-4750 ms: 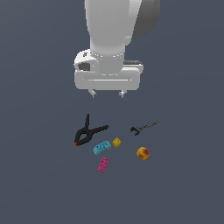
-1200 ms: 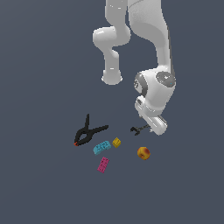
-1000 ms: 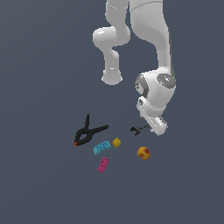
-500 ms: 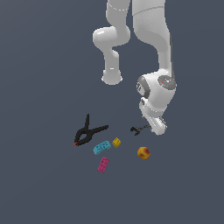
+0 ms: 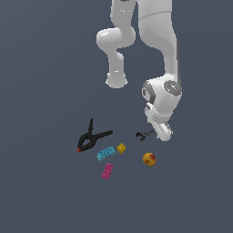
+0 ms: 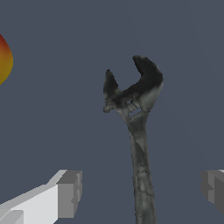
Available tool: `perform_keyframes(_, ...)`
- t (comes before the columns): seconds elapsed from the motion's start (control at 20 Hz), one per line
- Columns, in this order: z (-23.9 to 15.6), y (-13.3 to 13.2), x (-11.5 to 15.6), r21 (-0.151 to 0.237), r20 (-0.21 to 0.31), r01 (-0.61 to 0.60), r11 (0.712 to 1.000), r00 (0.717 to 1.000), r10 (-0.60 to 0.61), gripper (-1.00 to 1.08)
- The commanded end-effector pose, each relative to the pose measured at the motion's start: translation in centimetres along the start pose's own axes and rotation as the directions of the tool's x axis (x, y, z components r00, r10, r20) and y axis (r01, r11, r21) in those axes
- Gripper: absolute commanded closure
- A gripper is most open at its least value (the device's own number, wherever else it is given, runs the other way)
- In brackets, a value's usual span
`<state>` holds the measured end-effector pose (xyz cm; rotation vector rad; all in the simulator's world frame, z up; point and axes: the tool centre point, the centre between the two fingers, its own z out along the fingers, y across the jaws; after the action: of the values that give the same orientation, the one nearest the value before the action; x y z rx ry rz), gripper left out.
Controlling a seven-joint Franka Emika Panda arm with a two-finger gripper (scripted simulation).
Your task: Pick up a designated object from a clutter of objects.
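1. In the wrist view, 1 gripper [image 6: 141, 192] shows 2 pale fingers [image 6: 69, 193] spread wide, with the handle of the wrench [image 6: 139, 131] running between them. A clear gap lies on each side of the handle, so neither finger touches it.
2. 1 slim dark wrench lies flat on the grey floor [image 6: 52, 109], its small open jaw pointing away from the fingers. In the exterior view only its jaw end [image 5: 142, 134] shows, sticking out to that view's left from under the hand.
3. 1 orange-red ball [image 5: 149, 159] sits near the wrench, on the side closer to the exterior camera; its edge also shows in the wrist view [image 6: 4, 59].
4. Further to the exterior view's left are 1 small yellow block [image 5: 121, 148], 1 cyan brick [image 5: 106, 154] just beside it, and 1 magenta brick [image 5: 107, 171] nearer the camera.
5. 1 black spring clamp [image 5: 92, 137] with a red tip lies furthest to that view's left, well apart from the wrench.
6. 1 white arm [image 5: 157, 41] descends steeply from above, its wrist bent so that the hand sits low over the wrench handle.
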<state>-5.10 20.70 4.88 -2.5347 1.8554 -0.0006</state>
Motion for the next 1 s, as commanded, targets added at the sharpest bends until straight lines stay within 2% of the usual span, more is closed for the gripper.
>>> perform_keyframes(0.0,0.9,0.1,0.0,-0.001,0.000,0.000,1.000,1.000,0.000,-0.92)
perform_keyframes(0.3,3.5,0.1,0.0,-0.001,0.000,-0.002,1.000,1.000,0.002,-0.92)
perform_keyframes(0.55,4.1,0.1,0.0,-0.001,0.000,-0.003,1.000,1.000,0.003,-0.92)
perform_keyframes(0.6,4.1,0.1,0.0,-0.001,0.000,-0.003,1.000,1.000,0.003,1.08)
perform_keyframes(0.95,4.1,0.1,0.0,-0.001,0.000,-0.003,1.000,1.000,0.003,1.08)
